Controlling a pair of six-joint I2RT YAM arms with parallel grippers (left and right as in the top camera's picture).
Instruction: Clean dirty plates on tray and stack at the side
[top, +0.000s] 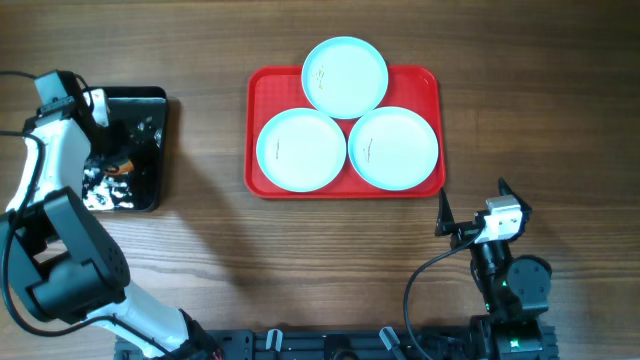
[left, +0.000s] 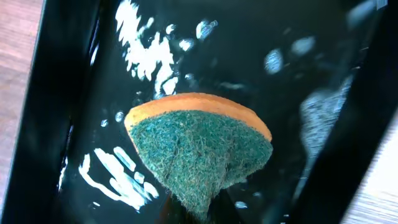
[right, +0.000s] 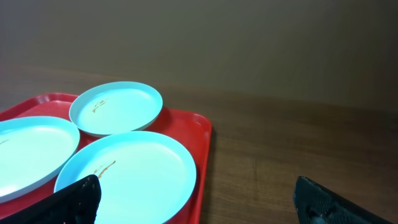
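Left jaws seemingly pinch the sponge (left: 199, 152) (fingers unseen) for scrubbing; right gripper (top: 470, 215) gapes empty, lower right, near plates (top: 345, 76).

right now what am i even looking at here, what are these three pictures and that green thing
Two robot arms sit at a wooden table. One picture looks down from above; the other two come from cameras on each arm's wrist. A red tray holds three pale blue plates, two visibly smudged in the right wrist view. The left hand is over a black tray, closed on the green thing: a sponge. The right hand is open, empty, near the red tray.
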